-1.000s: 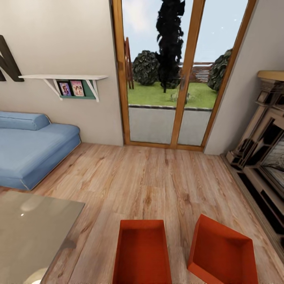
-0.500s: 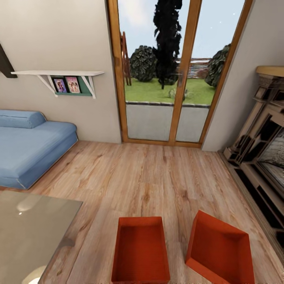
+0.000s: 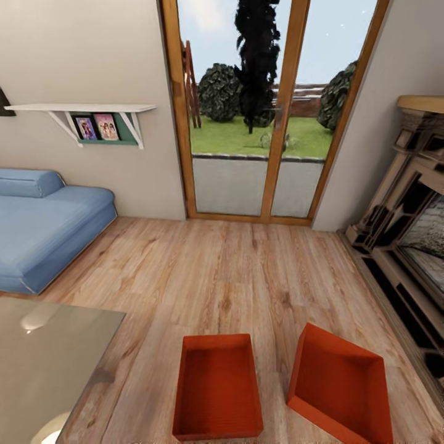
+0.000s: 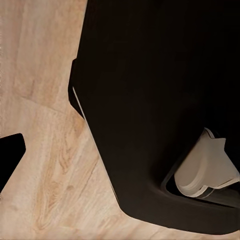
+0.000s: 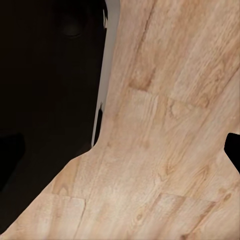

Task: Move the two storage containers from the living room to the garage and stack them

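Blue sofa point(image 3: 46, 231) at left along the wall, w/ a white wall shelf point(image 3: 80, 108) above it holding two framed photos point(image 3: 96, 127). Wood-framed glass doors point(image 3: 259, 111) straight ahead show lawn & bushes. Carved fireplace point(image 3: 413, 228) at right, glass-topped counter point(image 3: 43, 364) near left.

The light wood-plank floor point(image 3: 234, 277) in front of me carries two orange-red storage containers side by side, the left container point(image 3: 217, 385) lying square and the right container point(image 3: 340, 385) turned askew, just apart.
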Controlling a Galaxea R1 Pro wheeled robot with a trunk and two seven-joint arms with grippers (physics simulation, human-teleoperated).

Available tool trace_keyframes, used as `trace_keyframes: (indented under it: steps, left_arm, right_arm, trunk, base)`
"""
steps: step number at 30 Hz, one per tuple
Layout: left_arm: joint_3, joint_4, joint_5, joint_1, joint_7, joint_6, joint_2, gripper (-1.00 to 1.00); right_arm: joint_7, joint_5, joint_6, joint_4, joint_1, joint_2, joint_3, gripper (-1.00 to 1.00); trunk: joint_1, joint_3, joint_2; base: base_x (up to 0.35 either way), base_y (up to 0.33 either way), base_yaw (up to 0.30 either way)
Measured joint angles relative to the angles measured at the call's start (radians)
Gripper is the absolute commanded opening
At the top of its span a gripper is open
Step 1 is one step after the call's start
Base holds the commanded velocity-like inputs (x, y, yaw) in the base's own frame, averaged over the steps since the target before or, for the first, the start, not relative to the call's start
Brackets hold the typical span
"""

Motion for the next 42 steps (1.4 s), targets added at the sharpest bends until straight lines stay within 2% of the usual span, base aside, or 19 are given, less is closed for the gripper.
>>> trace_keyframes:
  steps: [42]
  left_arm:
    - [0.000, 0.000, 0.000, 0.000, 0.000, 0.000, 0.000, 1.00]
  right_arm:
    - [0.000, 0.001, -0.002, 0.000, 0.000, 0.000, 0.005, 1.00]
  trunk:
    - [0.000, -0.068, 0.000]
  base:
    - [0.000, 0.000, -0.001]
